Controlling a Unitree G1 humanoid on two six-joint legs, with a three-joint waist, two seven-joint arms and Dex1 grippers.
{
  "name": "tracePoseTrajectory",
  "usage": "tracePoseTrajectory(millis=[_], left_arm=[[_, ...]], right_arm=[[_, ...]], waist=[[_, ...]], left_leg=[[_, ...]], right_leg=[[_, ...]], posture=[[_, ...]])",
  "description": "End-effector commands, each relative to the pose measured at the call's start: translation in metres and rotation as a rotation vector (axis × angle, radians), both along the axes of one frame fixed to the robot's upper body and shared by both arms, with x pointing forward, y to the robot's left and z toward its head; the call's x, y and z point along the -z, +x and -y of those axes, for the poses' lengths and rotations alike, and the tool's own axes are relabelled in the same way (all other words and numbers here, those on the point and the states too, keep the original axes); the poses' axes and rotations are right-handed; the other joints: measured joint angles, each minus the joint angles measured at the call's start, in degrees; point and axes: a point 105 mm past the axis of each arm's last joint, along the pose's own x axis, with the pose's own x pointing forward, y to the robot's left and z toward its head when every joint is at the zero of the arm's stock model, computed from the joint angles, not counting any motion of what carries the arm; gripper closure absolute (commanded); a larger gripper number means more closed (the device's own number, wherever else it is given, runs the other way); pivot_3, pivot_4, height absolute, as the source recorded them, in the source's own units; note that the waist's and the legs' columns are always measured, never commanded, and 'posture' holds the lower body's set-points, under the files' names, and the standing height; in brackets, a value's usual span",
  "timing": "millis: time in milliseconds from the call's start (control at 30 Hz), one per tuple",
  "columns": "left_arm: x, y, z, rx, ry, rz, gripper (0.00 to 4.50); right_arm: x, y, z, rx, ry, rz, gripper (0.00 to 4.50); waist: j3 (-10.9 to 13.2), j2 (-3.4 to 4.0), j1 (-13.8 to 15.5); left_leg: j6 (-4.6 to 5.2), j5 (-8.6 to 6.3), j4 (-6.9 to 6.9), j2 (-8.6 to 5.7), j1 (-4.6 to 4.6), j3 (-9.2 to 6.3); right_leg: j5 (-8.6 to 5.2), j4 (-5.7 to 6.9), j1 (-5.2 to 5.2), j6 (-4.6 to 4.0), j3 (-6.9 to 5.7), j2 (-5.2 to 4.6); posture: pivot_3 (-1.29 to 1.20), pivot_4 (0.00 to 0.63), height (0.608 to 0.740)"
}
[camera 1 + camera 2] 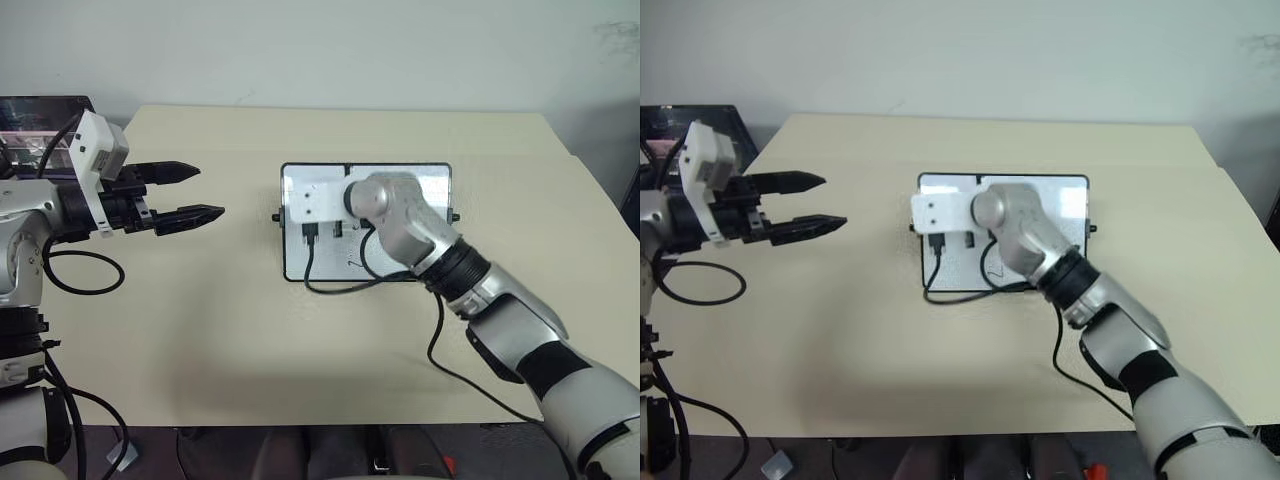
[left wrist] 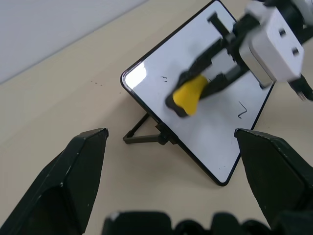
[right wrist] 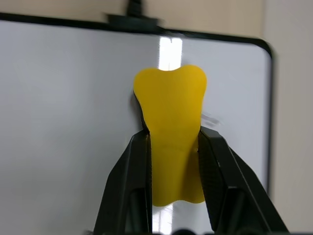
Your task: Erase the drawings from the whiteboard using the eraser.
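Right gripper (image 3: 173, 147) clamped on yellow eraser (image 3: 172, 132), one black finger (image 3: 128, 181) on each side, eraser's front end pressed against whiteboard (image 1: 425, 185). Whiteboard propped tilted on small black stand (image 2: 146, 133), near middle of beige table (image 1: 250, 340), black frame, knob on each short side. Right arm reaching across board face, covering much of it; black cable (image 1: 335, 285) looping in front of board's lower edge. One squiggle (image 2: 241, 110), shaped like a "2", visible on board beside eraser; tiny mark (image 2: 164, 78) near a board corner. Left gripper (image 1: 180, 195) raised over table's left side, well apart from board, fingers spread wide, nothing held. Dark screen (image 1: 45, 115) at far left edge behind left arm.
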Motion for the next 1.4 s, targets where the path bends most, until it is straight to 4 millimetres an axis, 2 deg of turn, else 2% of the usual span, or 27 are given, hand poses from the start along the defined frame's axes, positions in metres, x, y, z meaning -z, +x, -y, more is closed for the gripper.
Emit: tracePoseTrajectory(millis=[33,233,400,567,733,933,1000,1133,1233,1333,1400], left_arm=[[-0.014,-0.001,0.003,0.007,0.010,0.053,0.00],[-0.015,0.000,0.004,0.011,0.006,0.054,0.00],[-0.015,0.000,0.004,0.011,0.006,0.056,0.00],[-0.015,0.001,0.006,0.015,0.006,0.057,0.00],[-0.015,0.001,0.006,0.017,0.005,0.055,0.00],[-0.015,0.001,0.007,0.018,0.004,0.056,0.00],[-0.015,0.001,0.007,0.018,0.004,0.057,0.00],[-0.017,0.000,0.007,0.020,0.001,0.062,0.00],[-0.019,0.000,0.006,0.021,0.000,0.066,0.00],[-0.019,0.000,0.006,0.026,-0.001,0.069,0.00],[-0.020,0.000,0.007,0.031,-0.002,0.071,0.00]], right_arm=[[-0.027,0.009,0.006,0.039,0.050,0.079,3.54],[-0.035,0.024,0.021,0.100,0.049,0.143,3.54],[-0.033,0.024,0.015,0.078,0.038,0.162,3.54],[-0.012,0.007,-0.010,-0.021,-0.017,0.127,3.54],[-0.007,-0.010,-0.029,-0.098,-0.042,0.104,3.54],[-0.004,-0.023,-0.035,-0.131,-0.050,0.067,3.54],[-0.015,-0.022,-0.031,-0.113,0.000,0.073,3.54],[-0.059,-0.024,-0.018,-0.097,0.268,0.011,3.54],[-0.094,-0.044,-0.002,-0.240,0.493,-0.030,3.54],[-0.117,-0.060,0.026,-0.323,0.757,-0.110,3.54],[-0.128,-0.054,0.056,-0.263,0.916,-0.114,3.54]], waist=[[0.00,0.00,-0.04],[0.00,0.00,-0.04],[0.00,0.00,-0.05],[0.00,0.00,-0.08],[0.01,0.01,-0.18],[0.01,0.01,-0.09],[0.01,0.00,-0.08],[0.03,0.00,-0.04],[0.03,0.00,0.05],[0.02,-0.02,0.19],[0.02,-0.02,0.15]], left_leg=[[0.00,0.00,-0.02,0.00,0.00,0.01],[0.00,-0.01,-0.05,0.02,-0.02,0.00],[0.00,-0.01,-0.04,0.01,-0.02,0.01],[0.00,-0.01,-0.04,0.03,-0.02,0.01],[0.00,-0.01,-0.04,0.04,-0.02,0.01],[0.00,-0.01,-0.05,0.03,-0.09,0.01],[0.00,-0.01,-0.04,0.02,-0.13,0.02],[0.00,-0.01,-0.04,0.02,-0.14,0.00],[0.00,-0.01,-0.05,0.03,-0.14,-0.01],[0.00,-0.01,-0.08,0.03,-0.15,-0.05],[0.00,-0.01,-0.06,0.03,-0.12,-0.02]], right_leg=[[0.00,-0.01,0.00,0.00,0.00,0.00],[0.00,0.02,-0.06,-0.01,0.00,-0.01],[0.00,0.02,-0.06,-0.01,0.01,-0.01],[0.00,0.03,-0.06,-0.01,0.01,-0.01],[0.00,0.05,-0.09,-0.01,0.00,0.00],[-0.01,0.03,-0.16,0.00,0.00,0.00],[0.00,0.03,-0.19,-0.01,-0.01,0.00],[0.00,0.03,-0.19,-0.01,-0.01,-0.01],[0.00,0.03,-0.18,-0.02,-0.01,-0.02],[0.00,-0.03,-0.14,-0.01,-0.05,-0.04],[0.00,-0.02,-0.11,-0.01,-0.03,-0.08]], posture=[[0.00,0.150,0.740],[0.00,0.150,0.740],[0.00,0.150,0.740],[0.00,0.150,0.740],[0.00,0.150,0.740],[0.00,0.150,0.740],[0.00,0.150,0.740],[0.00,0.150,0.740],[0.00,0.150,0.740],[0.00,0.150,0.740],[0.00,0.150,0.740]])
